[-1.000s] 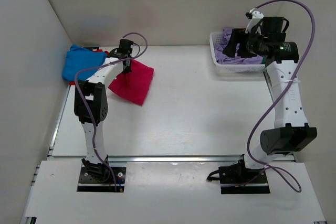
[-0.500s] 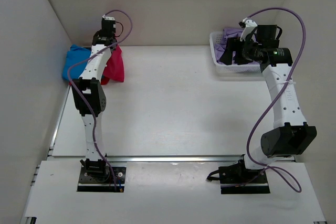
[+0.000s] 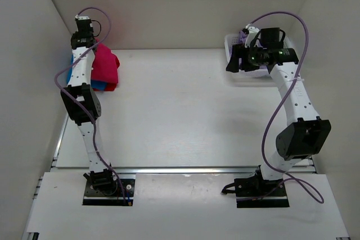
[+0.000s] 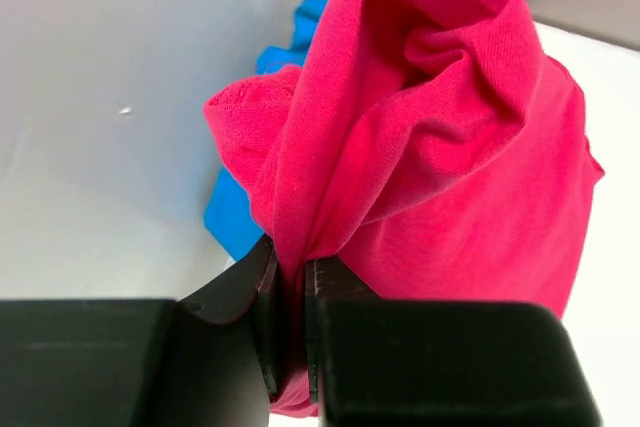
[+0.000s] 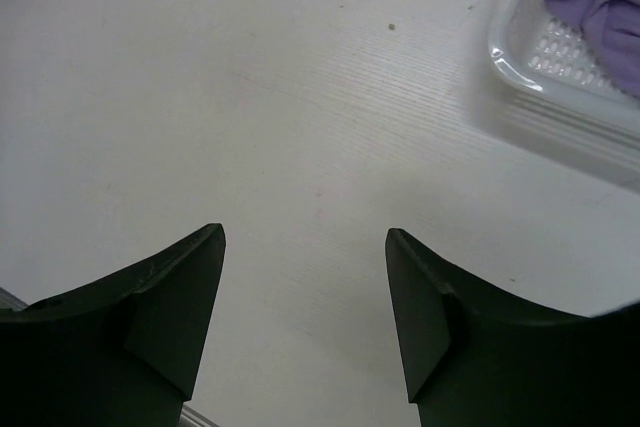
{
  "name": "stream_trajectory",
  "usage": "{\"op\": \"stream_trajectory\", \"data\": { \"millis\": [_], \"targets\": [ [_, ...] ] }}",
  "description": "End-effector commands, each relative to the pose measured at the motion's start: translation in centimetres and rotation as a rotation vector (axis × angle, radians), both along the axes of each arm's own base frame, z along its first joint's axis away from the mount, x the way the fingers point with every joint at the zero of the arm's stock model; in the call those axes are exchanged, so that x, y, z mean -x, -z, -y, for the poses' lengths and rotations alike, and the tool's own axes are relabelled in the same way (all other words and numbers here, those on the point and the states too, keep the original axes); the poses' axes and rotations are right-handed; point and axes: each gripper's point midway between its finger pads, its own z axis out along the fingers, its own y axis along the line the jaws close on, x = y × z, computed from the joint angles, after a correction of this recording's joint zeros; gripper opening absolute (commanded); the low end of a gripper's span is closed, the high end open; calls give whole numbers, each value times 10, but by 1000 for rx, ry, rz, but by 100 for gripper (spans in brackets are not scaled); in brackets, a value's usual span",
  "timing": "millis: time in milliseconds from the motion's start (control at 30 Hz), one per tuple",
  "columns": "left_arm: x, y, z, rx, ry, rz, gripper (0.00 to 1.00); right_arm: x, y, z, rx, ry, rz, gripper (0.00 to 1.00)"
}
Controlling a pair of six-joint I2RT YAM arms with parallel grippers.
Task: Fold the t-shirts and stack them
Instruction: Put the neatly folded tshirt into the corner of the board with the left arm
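Left claw clamps the crimson-pink t-shirt over the blue t-shirt; right claw gapes empty near the basket.

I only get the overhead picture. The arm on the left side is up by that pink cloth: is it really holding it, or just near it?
Observer: Holding it. In the left wrist view, the left tool is pinched shut on a fold of the crimson-pink t-shirt.
Operator: And the blue bit peeking out beside it?
Observer: That is the blue t-shirt. The wrist view shows it beyond the pink one, outside the tool's grip.
Operator: What is the other arm's tool doing?
Observer: In the right wrist view, the right tool is open with nothing in it, above the table.
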Motion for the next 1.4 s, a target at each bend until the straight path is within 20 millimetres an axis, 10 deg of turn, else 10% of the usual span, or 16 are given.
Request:
{"op": "stream_trajectory", "data": {
  "millis": [0,400,833,1000,1133,1367],
  "targets": [
    [-5,-44,-19,-24,-24,124,0,-7,-15,-14,-3,-34,40,63],
    [-26,5,-67,-8,-51,117,5,-3,7,-32,35,-42,-37,63],
    [-15,36,-105,-22,-230,109,80,-1,3,-55,26,-54,-49,62],
    [-3,-36,-103,7,-244,254,95,4,-2,-43,64,-1,-36,68],
    [15,-100,-65,60,-117,333,99,13,-8,-19,85,93,-3,99],
    [95,-134,19,175,78,387,99,39,8,36,-22,232,-53,99]
  ]
}}
